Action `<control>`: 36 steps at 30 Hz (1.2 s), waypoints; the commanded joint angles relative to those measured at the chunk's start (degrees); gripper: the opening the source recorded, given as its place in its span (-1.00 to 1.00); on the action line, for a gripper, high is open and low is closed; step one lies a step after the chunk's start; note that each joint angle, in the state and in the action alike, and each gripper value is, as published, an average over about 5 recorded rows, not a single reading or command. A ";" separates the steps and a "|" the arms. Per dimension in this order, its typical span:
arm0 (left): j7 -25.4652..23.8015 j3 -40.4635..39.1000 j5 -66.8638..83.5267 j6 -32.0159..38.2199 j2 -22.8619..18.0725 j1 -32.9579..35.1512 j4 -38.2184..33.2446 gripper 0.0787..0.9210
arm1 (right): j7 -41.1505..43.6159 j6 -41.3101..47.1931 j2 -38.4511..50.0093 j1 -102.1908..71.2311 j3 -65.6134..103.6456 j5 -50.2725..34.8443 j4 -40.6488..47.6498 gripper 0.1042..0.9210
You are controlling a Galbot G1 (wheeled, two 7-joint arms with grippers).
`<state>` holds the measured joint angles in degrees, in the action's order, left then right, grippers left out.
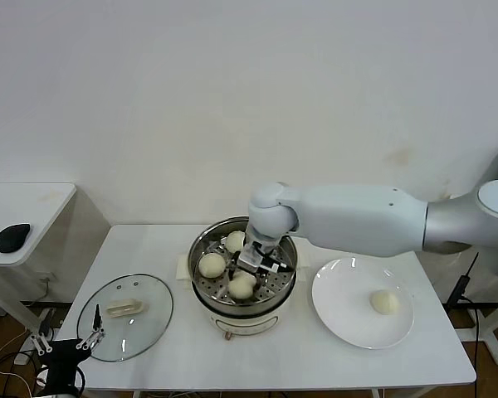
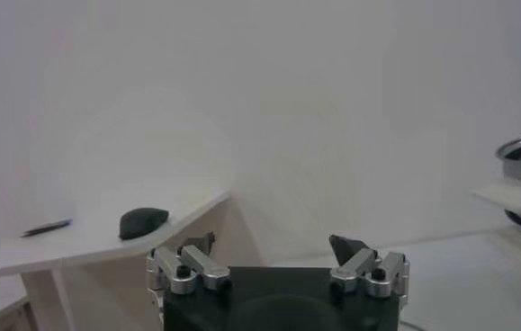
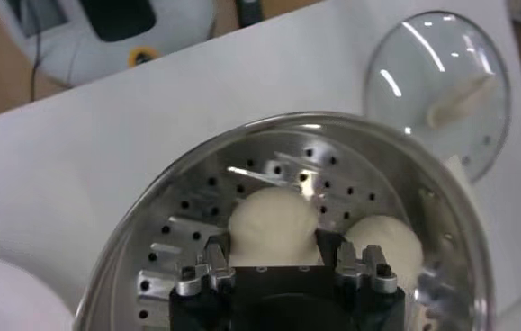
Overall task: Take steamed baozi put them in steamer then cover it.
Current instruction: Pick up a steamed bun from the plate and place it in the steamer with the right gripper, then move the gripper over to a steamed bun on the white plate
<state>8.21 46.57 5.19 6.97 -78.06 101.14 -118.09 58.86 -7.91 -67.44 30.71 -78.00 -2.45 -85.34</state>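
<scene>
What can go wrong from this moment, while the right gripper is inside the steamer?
1. The right gripper sits around a baozi on the steamer tray; lifting too soon might drag it out.
2. A neighbouring baozi lies close beside the fingers and may get bumped.
3. One baozi waits on the plate; the cover should stay off.

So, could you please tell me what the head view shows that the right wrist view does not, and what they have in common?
Only the head view shows the white plate with one baozi on it, the left gripper open and held up beside the table's front corner, and a third baozi at the back of the steamer. Only the right wrist view shows the right gripper from close up, its fingers either side of a baozi on the perforated tray. Both show the steamer, buns inside it and the glass cover lying on the table.
</scene>
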 commanded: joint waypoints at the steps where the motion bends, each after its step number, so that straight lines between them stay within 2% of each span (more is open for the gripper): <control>1: 0.03 -0.37 -0.33 -0.06 0.03 -0.11 -0.10 0.77 | -1.36 -2.48 0.75 0.29 0.32 1.47 -0.34 0.38; 7: 0.00 -0.05 -0.40 -0.15 0.58 -0.20 -0.16 0.77 | -0.73 1.90 5.04 2.78 4.60 -1.97 -0.90 0.72; 14: -0.06 0.20 -0.36 -0.21 1.26 -0.31 0.04 0.77 | 1.27 23.41 17.42 5.13 8.59 -9.47 -6.10 0.76; 18: -0.08 -0.33 -0.46 -0.30 1.48 -0.64 0.29 0.77 | 0.61 29.08 26.04 4.31 9.47 -10.29 -9.44 0.76; 26: -0.12 -1.50 -0.93 -0.64 2.09 -1.14 0.49 0.77 | 2.04 26.44 39.29 -1.86 10.02 -2.20 -11.98 0.76; 36: -0.11 -1.51 -0.93 -0.44 2.15 -0.58 0.83 0.77 | 1.91 23.49 45.24 -16.82 17.45 8.17 -8.89 0.76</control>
<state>8.11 45.12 4.29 6.43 -75.84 100.36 -117.40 60.65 14.46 -32.31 26.34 -67.43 -2.04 -94.16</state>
